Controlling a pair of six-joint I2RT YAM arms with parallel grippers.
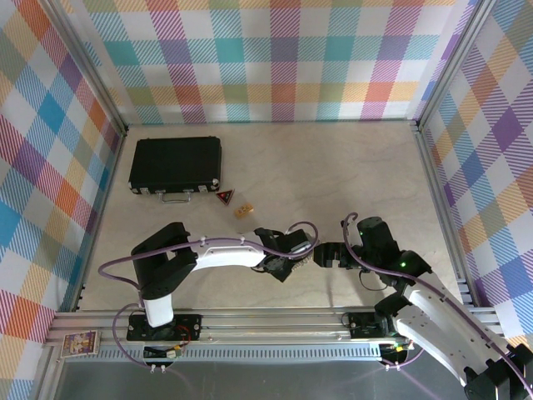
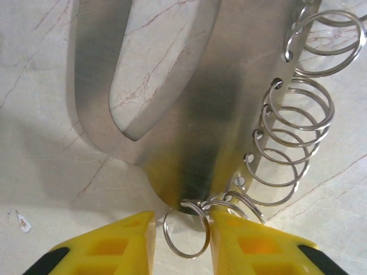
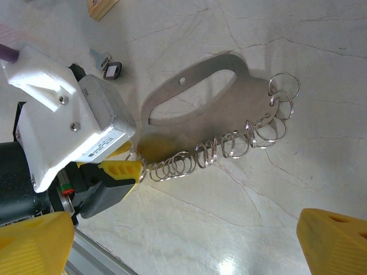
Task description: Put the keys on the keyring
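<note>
Steel plate [image 3: 195, 134] | end ring [image 2: 166, 229] between left gripper [image 2: 182, 223] jaws | right gripper [image 3: 183, 240] wide

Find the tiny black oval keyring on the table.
In the right wrist view, the keyring lies on the table at upper left, between the wooden block above it and the ringed metal plate to its right.

Bright, diffuse overhead light — shadows on the marble table [image 1: 350, 167] lie soft and pale. In the left wrist view the steel plate [image 2: 218, 114] carries a dark smeared reflection and the left gripper [image 2: 182, 252] is sharp; white glare sits toward the table's near edge in the right wrist view.
</note>
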